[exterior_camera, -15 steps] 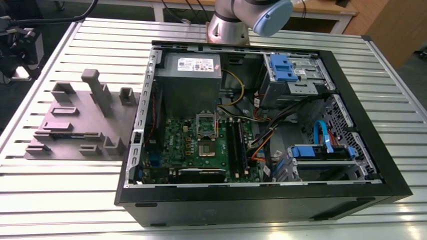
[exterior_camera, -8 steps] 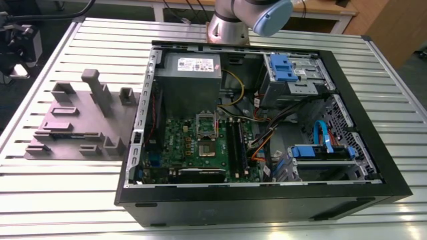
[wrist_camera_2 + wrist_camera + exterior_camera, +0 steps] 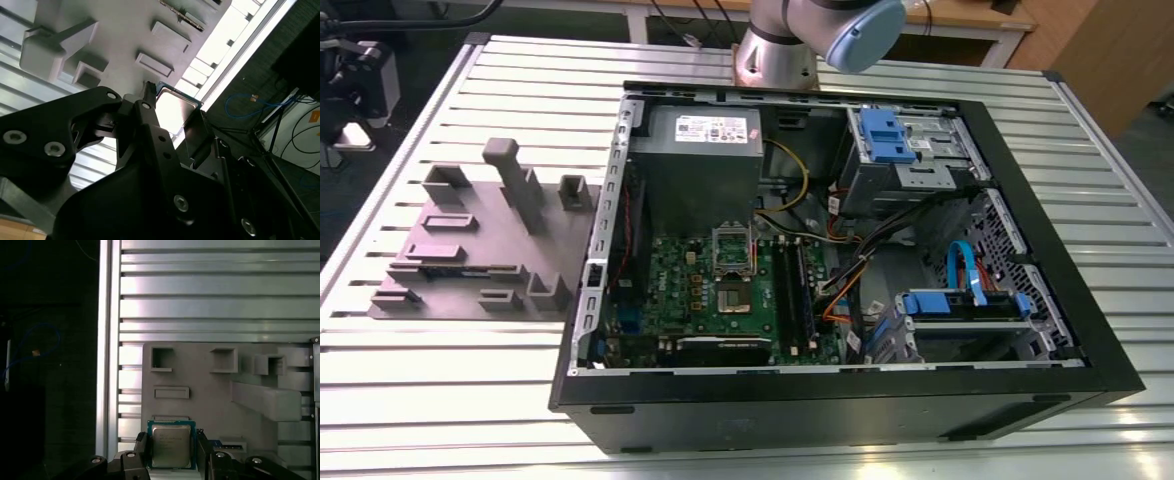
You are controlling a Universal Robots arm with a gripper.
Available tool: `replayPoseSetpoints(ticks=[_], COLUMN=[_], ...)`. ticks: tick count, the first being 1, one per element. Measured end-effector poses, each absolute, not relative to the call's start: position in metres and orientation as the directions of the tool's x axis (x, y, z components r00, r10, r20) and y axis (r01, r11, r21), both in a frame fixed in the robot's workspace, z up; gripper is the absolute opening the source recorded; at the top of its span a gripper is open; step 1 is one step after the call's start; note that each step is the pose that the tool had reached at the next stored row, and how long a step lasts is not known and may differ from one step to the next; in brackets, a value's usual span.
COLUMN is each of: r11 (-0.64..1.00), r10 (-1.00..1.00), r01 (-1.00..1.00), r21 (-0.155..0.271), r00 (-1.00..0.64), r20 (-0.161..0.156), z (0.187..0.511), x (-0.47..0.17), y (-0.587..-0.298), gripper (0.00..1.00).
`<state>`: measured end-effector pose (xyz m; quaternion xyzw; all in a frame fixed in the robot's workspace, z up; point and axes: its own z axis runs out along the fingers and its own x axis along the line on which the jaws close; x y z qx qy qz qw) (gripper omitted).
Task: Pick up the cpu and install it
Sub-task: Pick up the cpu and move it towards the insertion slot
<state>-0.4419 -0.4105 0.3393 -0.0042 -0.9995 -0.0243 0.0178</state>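
Grey fixture block [image 3: 467, 245] on slatted table [image 3: 427, 380], exterior view's left. Open computer case [image 3: 854, 400] with green motherboard [image 3: 680, 265], exterior view's right. In both wrist views, gripper [image 3: 171, 452] [image 3: 174, 114] clamped on cpu [image 3: 171, 442] [image 3: 172, 106]. Chip sits between fingers [image 3: 141, 447], metal top visible, fixture block beyond fingertips.

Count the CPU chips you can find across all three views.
1. The cpu sits clamped between the fingers of the gripper in both wrist views, the grey fixture beyond it. Whether the motherboard socket in the exterior view holds another, I cannot tell.
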Motion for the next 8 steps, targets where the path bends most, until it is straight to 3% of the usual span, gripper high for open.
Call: replayPoseSetpoints(ticks=[8], r11=[0.999], r10=[0.007], r01=[0.009], r21=[0.048], r00=[-0.999], r20=[0.036], z=[0.3445], x=[-0.4419], y=[-0.4105], gripper=[0.47])
